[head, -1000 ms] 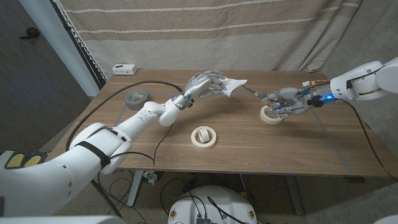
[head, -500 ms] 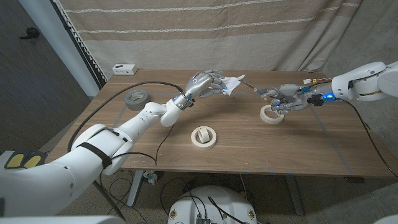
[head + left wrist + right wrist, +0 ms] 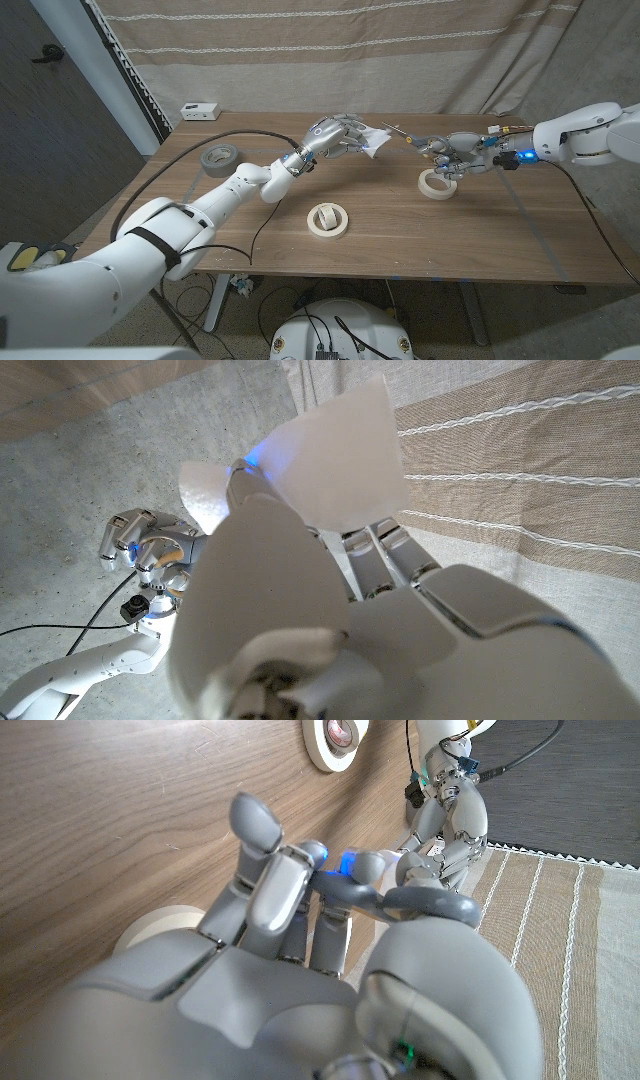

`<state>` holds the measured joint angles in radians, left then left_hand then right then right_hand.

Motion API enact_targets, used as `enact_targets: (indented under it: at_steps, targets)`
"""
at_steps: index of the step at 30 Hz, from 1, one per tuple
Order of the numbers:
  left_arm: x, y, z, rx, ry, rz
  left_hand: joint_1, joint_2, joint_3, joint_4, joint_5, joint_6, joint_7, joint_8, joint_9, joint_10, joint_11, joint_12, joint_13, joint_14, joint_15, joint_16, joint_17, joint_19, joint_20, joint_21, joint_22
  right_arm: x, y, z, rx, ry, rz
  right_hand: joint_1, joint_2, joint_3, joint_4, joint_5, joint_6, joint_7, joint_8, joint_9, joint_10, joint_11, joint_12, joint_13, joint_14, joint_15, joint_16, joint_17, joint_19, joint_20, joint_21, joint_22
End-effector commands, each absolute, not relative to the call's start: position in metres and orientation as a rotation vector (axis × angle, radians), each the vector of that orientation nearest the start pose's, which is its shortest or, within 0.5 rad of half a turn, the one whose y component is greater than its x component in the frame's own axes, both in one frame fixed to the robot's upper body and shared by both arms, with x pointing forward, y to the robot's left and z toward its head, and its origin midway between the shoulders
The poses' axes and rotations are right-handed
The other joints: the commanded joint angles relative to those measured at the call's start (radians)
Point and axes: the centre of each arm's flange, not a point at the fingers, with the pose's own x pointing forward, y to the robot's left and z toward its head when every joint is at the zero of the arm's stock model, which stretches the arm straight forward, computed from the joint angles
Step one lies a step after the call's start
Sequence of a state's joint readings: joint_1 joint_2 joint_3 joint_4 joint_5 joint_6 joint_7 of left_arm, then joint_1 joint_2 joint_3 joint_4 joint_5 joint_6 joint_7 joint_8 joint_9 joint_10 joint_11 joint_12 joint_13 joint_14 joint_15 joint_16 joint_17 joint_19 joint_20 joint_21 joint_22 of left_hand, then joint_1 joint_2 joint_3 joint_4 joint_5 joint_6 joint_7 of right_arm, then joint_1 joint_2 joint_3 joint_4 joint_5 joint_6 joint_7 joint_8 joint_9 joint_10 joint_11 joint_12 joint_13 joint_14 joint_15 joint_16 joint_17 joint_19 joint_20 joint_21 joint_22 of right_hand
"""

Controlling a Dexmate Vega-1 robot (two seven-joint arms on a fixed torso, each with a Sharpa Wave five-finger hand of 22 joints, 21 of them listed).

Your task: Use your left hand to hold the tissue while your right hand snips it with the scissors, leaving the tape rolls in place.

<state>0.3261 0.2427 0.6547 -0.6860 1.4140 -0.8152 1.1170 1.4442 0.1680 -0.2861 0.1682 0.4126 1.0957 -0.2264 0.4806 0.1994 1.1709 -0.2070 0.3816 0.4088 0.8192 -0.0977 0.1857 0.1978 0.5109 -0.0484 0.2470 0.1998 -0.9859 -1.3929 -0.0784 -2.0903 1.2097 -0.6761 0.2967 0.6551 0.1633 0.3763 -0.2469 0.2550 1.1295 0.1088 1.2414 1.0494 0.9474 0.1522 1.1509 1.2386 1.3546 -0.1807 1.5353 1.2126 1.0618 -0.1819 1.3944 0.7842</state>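
Left hand (image 3: 338, 135): holds tissue (image 3: 374, 140) aloft over the surface (image 3: 480, 235).
Right hand (image 3: 452, 155): clamped on scissors (image 3: 403, 135), tips just beside the tissue.
Risk: limp tissue may fold aside; blades could strike left fingers.

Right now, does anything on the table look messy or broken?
Nothing stands out. The three tape rolls lie flat on the table; the left hand holds the tissue up, and the right hand holds the scissors.
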Motion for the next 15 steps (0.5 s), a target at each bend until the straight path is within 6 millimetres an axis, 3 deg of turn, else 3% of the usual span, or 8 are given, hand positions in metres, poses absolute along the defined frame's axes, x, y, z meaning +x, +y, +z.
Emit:
enact_targets:
  at_steps: [1, 15]
  targets:
    - [0.6378, 0.0986, 0.0313, 1.287, -1.665, -0.106, 0.003, 0.008, -0.005, -0.004, -0.007, 0.029, 0.018, -0.005, 0.016, 0.009, -0.002, 0.004, 0.002, 0.013, -0.137, 0.001, 0.000, 0.007, -0.128, -0.005, 0.001, 0.4774, -0.3240, 0.0614, -0.421, 0.080, 0.606, 0.003, 0.010, 0.222, 0.206, -0.005, 0.100, -0.091, 0.197, 0.113, 0.391, -0.316, 0.425, 0.004, 0.034, -0.031, 0.005, -0.001, -0.003, -0.028, 0.013, 0.000]
    - [0.6403, 0.1032, 0.0302, 1.304, -1.654, -0.094, 0.004, 0.009, -0.007, -0.004, -0.007, 0.033, 0.018, -0.016, 0.019, 0.006, -0.002, -0.002, 0.004, 0.013, -0.137, 0.001, 0.001, 0.008, -0.128, -0.008, 0.002, 0.4827, -0.3268, 0.0637, -0.437, 0.080, 0.621, -0.009, 0.011, 0.226, 0.202, -0.013, 0.102, -0.091, 0.192, 0.116, 0.388, -0.315, 0.424, 0.004, 0.033, -0.031, 0.001, -0.004, -0.018, -0.028, 0.032, -0.020]
